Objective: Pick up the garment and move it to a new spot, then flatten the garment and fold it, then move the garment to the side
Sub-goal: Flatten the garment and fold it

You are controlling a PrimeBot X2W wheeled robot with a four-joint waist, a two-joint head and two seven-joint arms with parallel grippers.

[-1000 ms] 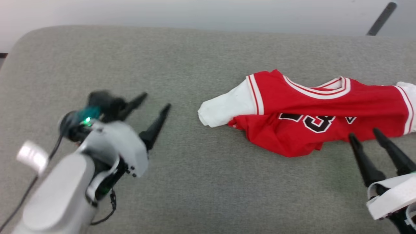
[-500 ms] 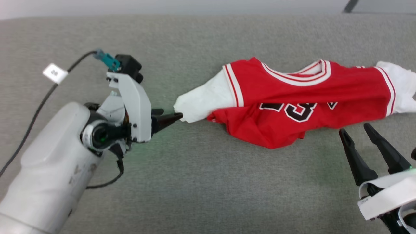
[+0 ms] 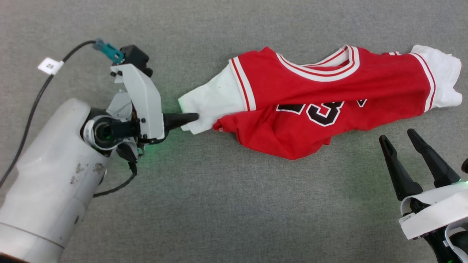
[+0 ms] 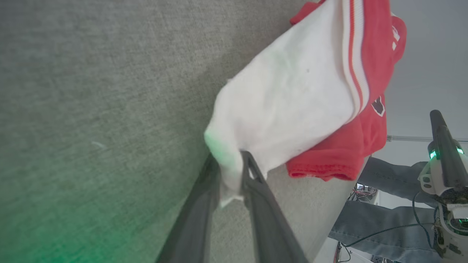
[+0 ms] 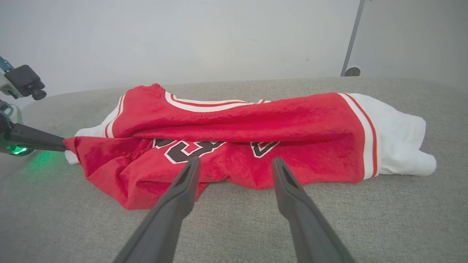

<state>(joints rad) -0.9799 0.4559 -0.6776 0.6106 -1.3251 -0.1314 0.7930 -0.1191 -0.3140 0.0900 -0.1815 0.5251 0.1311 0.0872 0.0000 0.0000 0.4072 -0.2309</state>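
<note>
A second ago the left gripper (image 4: pixel 231 166) hung spread over bare grey cushion (image 3: pixel 234 204) at the frame's left. Now its fingers are pinched on the end of the white sleeve (image 3: pixel 208 102) at centre left. The red jersey (image 3: pixel 321 91) lies crumpled across the upper middle and right of the head view, and the right gripper (image 3: pixel 396 136), fingers apart, sits at lower right, clear of the hem.

The garment (image 3: pixel 321 98) lies on the padded surface (image 3: pixel 234 204), stretched left to right. At its left end is the left gripper (image 3: pixel 195 117), with the sleeve edge between its fingers. Nearer, by the right half, is the right gripper (image 3: pixel 396 134) — apart from the cloth.
</note>
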